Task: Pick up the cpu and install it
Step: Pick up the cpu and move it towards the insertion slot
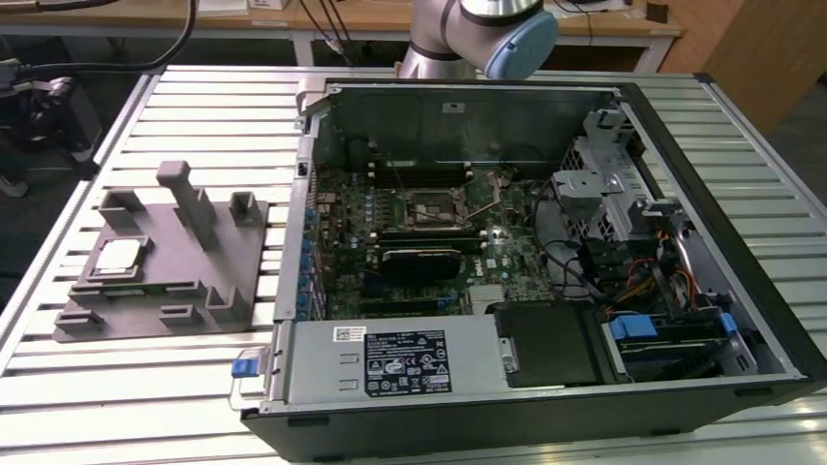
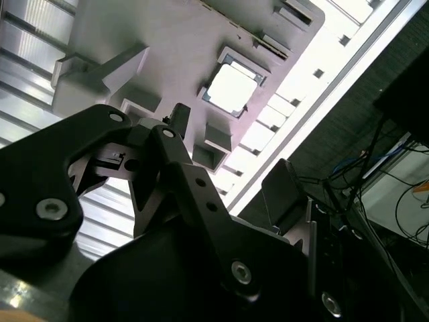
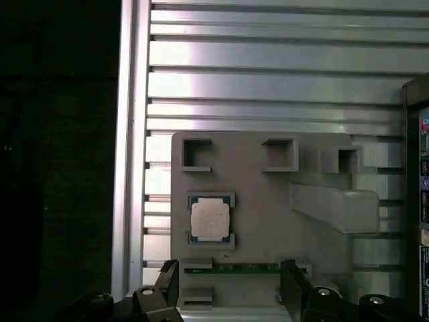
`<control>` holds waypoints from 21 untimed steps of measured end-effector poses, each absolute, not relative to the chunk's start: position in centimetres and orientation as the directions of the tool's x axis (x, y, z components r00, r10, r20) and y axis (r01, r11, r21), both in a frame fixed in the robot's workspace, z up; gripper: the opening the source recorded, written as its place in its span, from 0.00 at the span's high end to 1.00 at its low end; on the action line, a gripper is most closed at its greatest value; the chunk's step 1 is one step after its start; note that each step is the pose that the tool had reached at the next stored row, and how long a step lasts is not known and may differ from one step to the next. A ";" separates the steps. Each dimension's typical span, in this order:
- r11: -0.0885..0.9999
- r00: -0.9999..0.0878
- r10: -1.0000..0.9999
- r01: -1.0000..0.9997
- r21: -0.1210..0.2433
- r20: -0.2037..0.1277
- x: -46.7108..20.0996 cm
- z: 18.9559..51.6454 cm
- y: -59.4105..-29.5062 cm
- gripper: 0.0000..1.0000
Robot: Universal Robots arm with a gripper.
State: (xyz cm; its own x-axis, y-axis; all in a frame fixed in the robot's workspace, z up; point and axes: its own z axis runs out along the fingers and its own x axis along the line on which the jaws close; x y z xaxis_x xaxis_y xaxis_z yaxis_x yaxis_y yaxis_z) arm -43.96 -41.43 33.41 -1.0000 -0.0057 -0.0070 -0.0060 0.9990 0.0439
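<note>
Slatted alu table (image 1: 194,107) under everything. CPU (image 3: 210,220) lies flat, silvery top up, in its square pocket on the grey fixture (image 3: 268,194), which is at the exterior view's left, just beside the open PC case (image 1: 466,121). Gripper (image 3: 230,270) hangs over the fixture's edge near the chip, fingers spread wide, nothing between them, no contact w/ the CPU. Motherboard socket (image 1: 433,205) sits mid-board inside the case, well apart from the chip.

Slatted metal table (image 1: 130,387); wooden desk (image 1: 375,19) behind.
</note>
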 end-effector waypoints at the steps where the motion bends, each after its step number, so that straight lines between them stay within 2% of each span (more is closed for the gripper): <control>1: 0.999 -1.000 -0.006 -0.006 0.044 -0.007 -44.0 33.4 -41.4 0.29; 21: 0.999 -1.000 -0.006 -0.006 0.044 -0.007 -44.0 32.2 -41.4 0.29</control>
